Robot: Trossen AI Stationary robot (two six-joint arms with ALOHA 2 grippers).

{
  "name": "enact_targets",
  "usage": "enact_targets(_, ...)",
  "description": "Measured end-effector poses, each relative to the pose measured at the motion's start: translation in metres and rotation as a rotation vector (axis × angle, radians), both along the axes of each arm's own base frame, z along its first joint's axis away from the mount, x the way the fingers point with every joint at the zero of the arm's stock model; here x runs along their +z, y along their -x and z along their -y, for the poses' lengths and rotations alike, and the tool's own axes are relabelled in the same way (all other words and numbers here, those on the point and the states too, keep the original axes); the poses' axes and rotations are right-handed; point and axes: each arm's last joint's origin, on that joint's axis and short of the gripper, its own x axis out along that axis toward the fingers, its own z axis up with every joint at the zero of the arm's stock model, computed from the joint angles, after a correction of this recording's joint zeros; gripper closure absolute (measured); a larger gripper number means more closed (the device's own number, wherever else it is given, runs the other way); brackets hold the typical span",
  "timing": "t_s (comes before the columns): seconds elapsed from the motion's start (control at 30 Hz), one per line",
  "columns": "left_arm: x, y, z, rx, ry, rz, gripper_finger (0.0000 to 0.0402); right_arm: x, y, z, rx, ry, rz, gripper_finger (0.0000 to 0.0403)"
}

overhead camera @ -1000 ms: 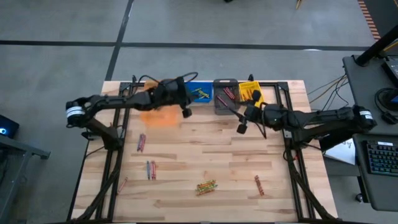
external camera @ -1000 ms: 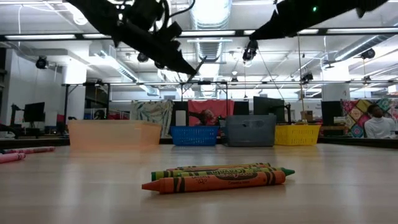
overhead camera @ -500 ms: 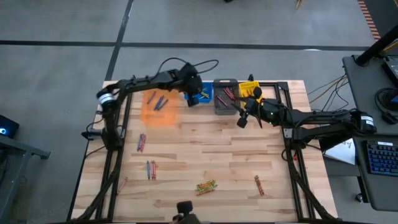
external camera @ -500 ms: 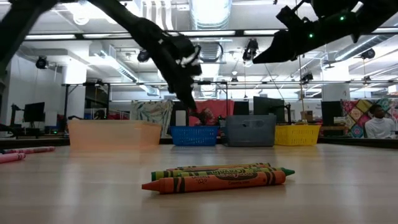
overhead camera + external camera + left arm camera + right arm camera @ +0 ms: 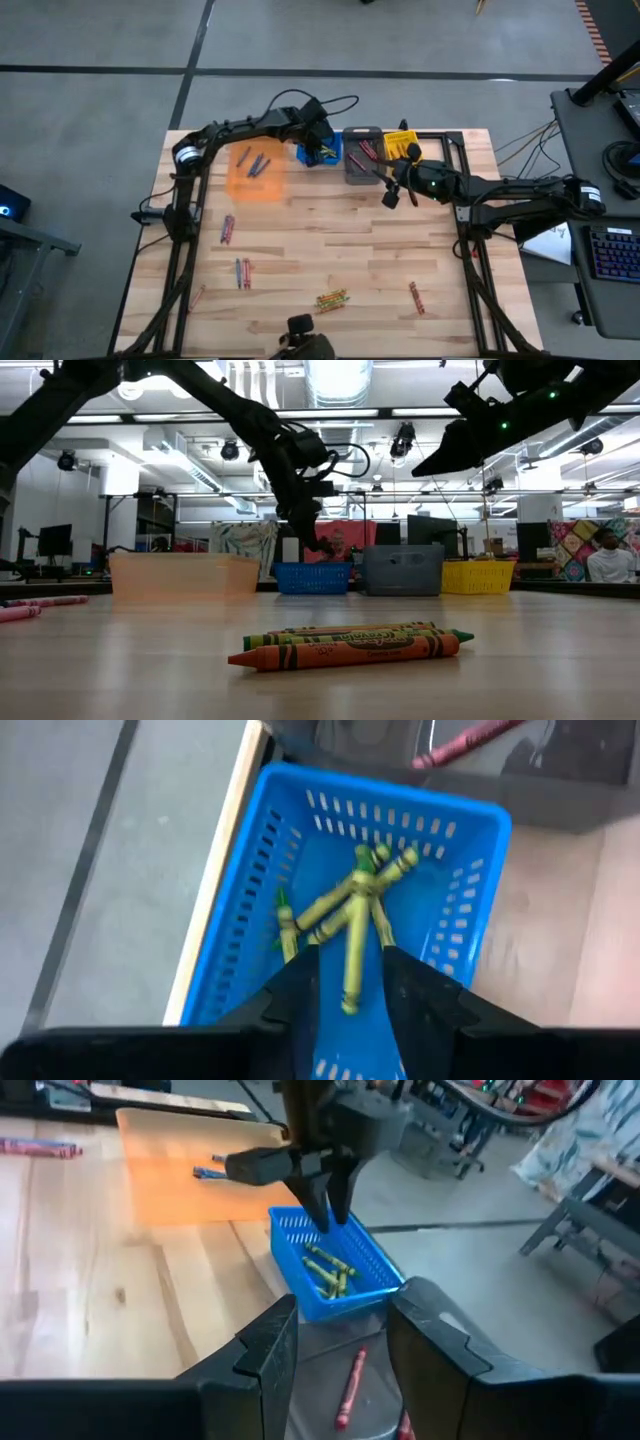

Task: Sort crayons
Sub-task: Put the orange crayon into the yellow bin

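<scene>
Poised over blue bin (image 5: pixel 321 152) at twelve o'clock, left gripper (image 5: pixel 348 982) parted, green crayon (image 5: pixel 352 958) between fingers; could bounce out.

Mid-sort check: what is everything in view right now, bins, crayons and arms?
orange bin: one, back left, blue crayons inside
blue bin: one, beside it, green crayons inside
grey bin: one, next along, red crayons inside
yellow bin: one, back right
loose crayons: five small groups, mixed colours, front tabletop
person: one, beyond the table
left gripper: open, above blue bin
right gripper: open, near grey bin
</scene>
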Motion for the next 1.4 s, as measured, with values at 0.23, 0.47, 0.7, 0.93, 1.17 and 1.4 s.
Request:
enact_targets(0.23, 0.017, 0.005, 0.014, 0.035, 0.033, 0.011, 0.03, -0.002, -0.001, -0.002, -0.005, -0.214, 0.097, 0.0259)
enact_targets(0.47, 0.043, 0.014, 0.059, -0.014, 0.067, 0.143, 0.0323, -0.007, -0.005, -0.007, 0.06, -0.628, 0.209, 0.0259)
enact_targets(0.7, 0.054, 0.035, 0.123, -0.083, 0.035, 0.404, 0.0336, 0.001, -0.017, -0.028, 0.194, -0.914, 0.224, 0.0259)
enact_targets(0.93, 0.058, 0.066, 0.169, -0.132, 0.058, 0.605, 0.0337, 0.012, -0.047, -0.058, 0.229, -1.036, 0.097, 0.0259)
enact_targets(1.17, 0.055, 0.099, 0.198, -0.193, 0.072, 0.709, 0.0337, 0.006, -0.061, -0.082, 0.008, -1.086, -0.42, 0.0259)
enact_targets(1.4, 0.055, 0.117, 0.201, -0.205, 0.042, 0.823, 0.0337, 0.0, -0.059, -0.099, -0.352, -1.156, -0.757, 0.0259)
